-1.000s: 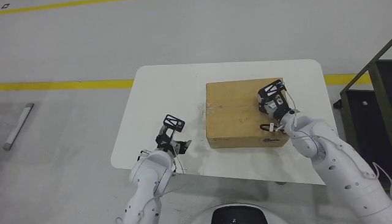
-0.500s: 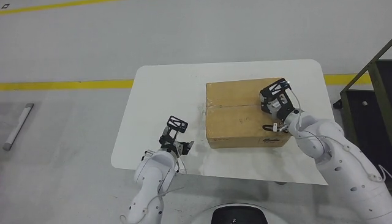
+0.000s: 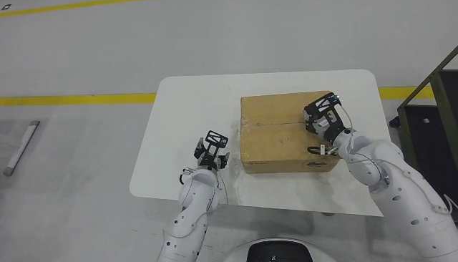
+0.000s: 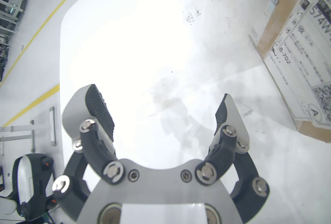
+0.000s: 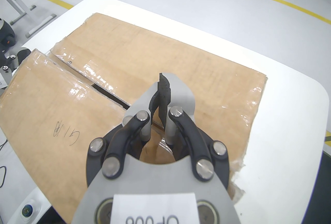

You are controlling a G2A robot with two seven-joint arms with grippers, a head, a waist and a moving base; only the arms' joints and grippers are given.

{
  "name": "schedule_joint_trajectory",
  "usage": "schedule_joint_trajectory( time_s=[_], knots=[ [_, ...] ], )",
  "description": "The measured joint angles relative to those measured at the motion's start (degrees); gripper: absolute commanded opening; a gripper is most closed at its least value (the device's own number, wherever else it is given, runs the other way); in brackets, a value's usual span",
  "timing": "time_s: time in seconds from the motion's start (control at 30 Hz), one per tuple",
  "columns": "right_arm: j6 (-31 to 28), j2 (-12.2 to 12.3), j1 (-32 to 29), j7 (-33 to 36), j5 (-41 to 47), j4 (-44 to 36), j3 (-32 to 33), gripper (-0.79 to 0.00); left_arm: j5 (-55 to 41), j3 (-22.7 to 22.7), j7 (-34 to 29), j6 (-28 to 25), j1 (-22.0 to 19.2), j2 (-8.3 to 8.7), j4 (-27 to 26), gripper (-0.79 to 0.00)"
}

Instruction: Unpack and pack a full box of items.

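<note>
Cardboard box on white table, both top flaps down and meeting at a centre seam.

Right gripper is above the box top. Fingers are pressed together pad to pad, no gap, nothing visible between them. The box lies directly under this gripper and spreads out ahead of it and to both sides. The seam runs in from one side and passes out of sight beneath the closed fingers. A short dark slit is open in the seam just short of the fingertips. Cannot tell whether the fingertips touch the cardboard or sit just over it.

Left gripper is spread wide, ribbed pads facing each other, nothing held. Bare table surface shows between and ahead of its fingers. The box stands off to one side of this gripper and slightly ahead, near but apart. From the top view, the gripper sits just beside the box's near corner, on the side away from the right gripper.

Markings:
- Clear glossy tape runs along the seam edges, wrinkled.
- A short handwritten mark in dark pen is on the flap nearer the robot.
- A white printed shipping label covers much of the box side facing the left gripper, with lines of text, codes and a square code patch.
- A white sticker with printed characters is on the right gripper's mount.
</note>
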Motion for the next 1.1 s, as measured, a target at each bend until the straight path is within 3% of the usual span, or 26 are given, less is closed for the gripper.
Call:
schedule_joint_trajectory(
  time_s=[0.27, 0.63, 1.1],
  knots=[
    [-0.8, -0.1, -0.1, 0.3, -0.3, -0.1, 0.1, -0.785, -3.9, 1.6, 4.3, 4.4, -4.2, -1.12, 5.1, 0.000],
    [-1.6, -0.3, 1.0, 0.5, -0.5, 1.0, 0.2, -0.785, -11.2, 1.3, 7.2, 7.3, -6.2, -2.11, 5.7, 0.000],
    [-1.7, -0.7, 1.4, 0.5, -0.5, 1.5, -0.3, -0.785, -10.5, 2.6, 12.0, 10.4, -9.3, -2.89, 8.0, 0.000]
  ],
)
